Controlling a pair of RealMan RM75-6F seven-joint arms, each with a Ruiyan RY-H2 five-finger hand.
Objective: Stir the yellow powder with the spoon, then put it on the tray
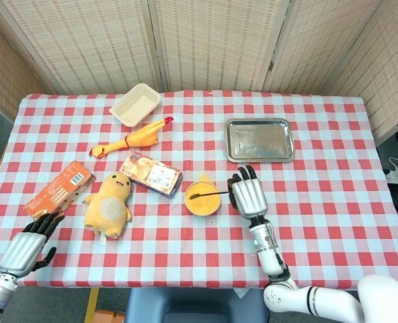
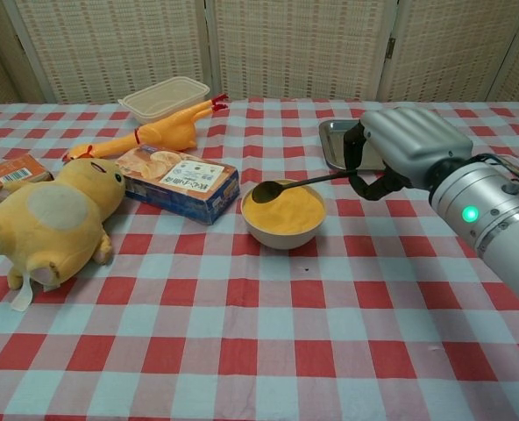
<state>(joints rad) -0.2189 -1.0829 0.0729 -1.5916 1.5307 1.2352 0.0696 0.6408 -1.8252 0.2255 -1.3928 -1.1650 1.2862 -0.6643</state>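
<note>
Our right hand (image 2: pixel 400 153) grasps the spoon (image 2: pixel 299 184) by its handle — the dark head rests at the far-left edge of the yellow powder (image 2: pixel 283 210) in the bowl (image 1: pixel 202 199). The tray (image 1: pixel 259 140) sits beyond, far right. Our left hand (image 1: pixel 25 246) is open, holding nothing, near the table's left corner.

Your right hand (image 2: pixel 398 149) grips the spoon (image 2: pixel 296 185) by its handle, fingers curled round it. Spoon's dark scoop sits at the back-left rim of the bowl (image 2: pixel 283 215), just over the yellow powder (image 2: pixel 286 207). Tray (image 2: pixel 337 140) lies behind the hand, partly hidden by it. Left of the bowl, nearly touching: blue-edged snack box (image 2: pixel 179 181). Further left, yellow plush toy (image 2: pixel 53 219) lying on its back, w/ an orange carton (image 2: pixel 7 180) at the frame edge. Behind those, rubber chicken (image 2: pixel 159 132) & a clear plastic container (image 2: pixel 164 96). All on the red-checked desk (image 2: pixel 268 333).
</note>
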